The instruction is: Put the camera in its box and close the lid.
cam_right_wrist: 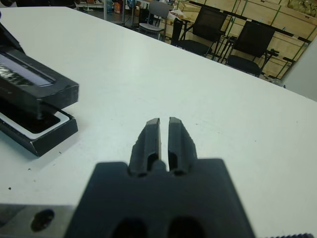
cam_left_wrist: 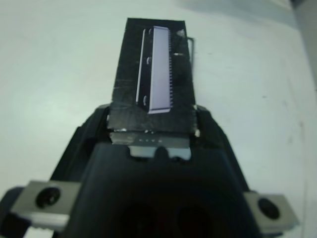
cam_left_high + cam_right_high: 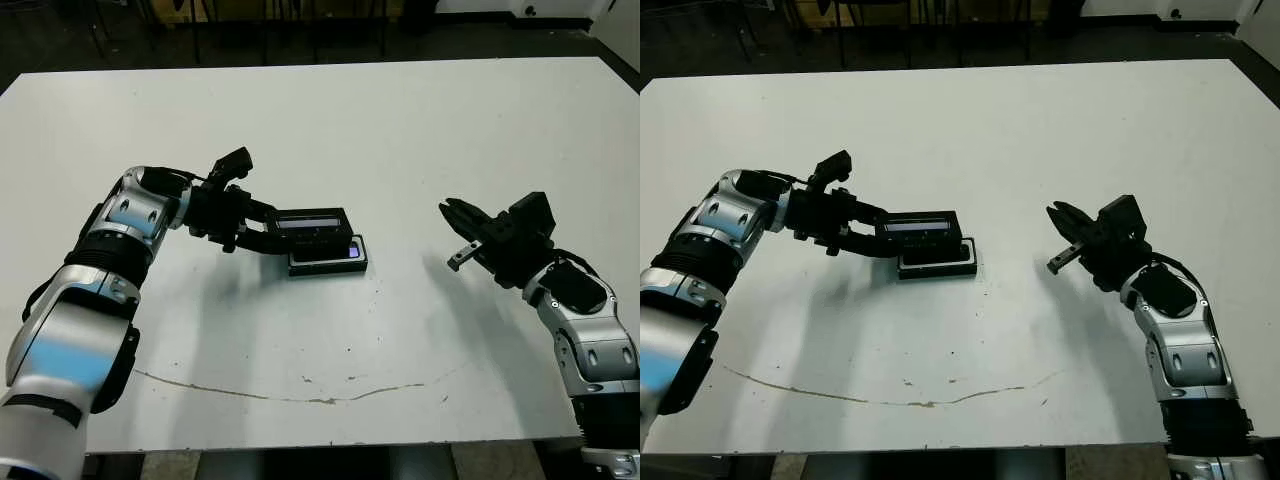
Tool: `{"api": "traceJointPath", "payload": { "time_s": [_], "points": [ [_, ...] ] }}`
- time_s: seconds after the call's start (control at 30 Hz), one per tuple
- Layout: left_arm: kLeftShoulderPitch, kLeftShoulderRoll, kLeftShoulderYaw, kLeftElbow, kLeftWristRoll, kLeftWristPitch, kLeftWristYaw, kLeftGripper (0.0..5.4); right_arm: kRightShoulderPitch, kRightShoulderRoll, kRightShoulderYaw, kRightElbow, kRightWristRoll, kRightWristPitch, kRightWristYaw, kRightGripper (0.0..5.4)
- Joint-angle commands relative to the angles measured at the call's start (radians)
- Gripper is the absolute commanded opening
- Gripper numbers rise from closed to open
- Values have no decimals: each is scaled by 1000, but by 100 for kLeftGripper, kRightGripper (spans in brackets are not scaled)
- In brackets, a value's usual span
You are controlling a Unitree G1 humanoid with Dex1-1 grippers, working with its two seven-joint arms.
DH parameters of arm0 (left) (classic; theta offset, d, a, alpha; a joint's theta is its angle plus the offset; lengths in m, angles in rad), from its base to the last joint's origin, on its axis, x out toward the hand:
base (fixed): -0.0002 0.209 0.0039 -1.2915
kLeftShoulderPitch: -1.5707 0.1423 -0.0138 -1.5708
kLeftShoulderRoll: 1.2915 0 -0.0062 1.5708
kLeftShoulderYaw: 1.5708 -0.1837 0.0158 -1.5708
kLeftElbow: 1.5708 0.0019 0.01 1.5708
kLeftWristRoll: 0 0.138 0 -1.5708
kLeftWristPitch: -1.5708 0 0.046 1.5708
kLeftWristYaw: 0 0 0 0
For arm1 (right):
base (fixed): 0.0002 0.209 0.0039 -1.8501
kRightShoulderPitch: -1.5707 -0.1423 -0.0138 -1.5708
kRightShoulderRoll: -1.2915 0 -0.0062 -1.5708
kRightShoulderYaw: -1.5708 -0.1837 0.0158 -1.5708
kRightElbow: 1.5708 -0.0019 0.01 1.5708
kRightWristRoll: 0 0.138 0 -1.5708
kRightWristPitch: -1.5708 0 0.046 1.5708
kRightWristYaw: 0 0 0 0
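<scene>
Our left tool [image 3: 262, 228] grips the lid [image 3: 312, 221] offset above the box [image 3: 328, 262]; lowered askew, it could jam. Right tool [image 1: 164, 132] closed, empty.

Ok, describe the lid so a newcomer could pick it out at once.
On the white table, follow the left gripper near the middle. The lid is the black rectangular cover clamped in it, held just above the box. Unlike the white-lined box resting on the table, it is raised and carries a glossy greyish panel on top.
</scene>
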Motion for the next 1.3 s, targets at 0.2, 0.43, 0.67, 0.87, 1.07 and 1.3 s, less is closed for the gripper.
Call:
{"api": "traceJointPath", "payload": {
  "time_s": [0.2, 0.43, 0.67, 0.87, 1.07, 1.3],
  "points": [
    [21, -24, -4, 70, 8, 1, -61, 268, 33, -32, 11, -33, -30, -13, 10, 0],
    [24, -51, -17, 136, 44, -61, -23, 268, 47, -49, 4, -65, -31, -29, 22, 0],
    [30, -75, -16, 204, 70, -89, 43, 268, 55, -50, -8, -56, 3, -85, 62, 0],
    [37, -77, -34, 219, 110, -131, 65, 268, 50, -43, -12, 23, 25, -189, 107, 0],
    [45, -64, -47, 208, 129, -156, 44, 268, 52, -40, -9, 30, 19, -223, 107, 0],
    [76, -31, -69, 142, 135, -146, 20, 268, 55, -42, -6, 21, 22, -211, 107, 0]
  ]
}}
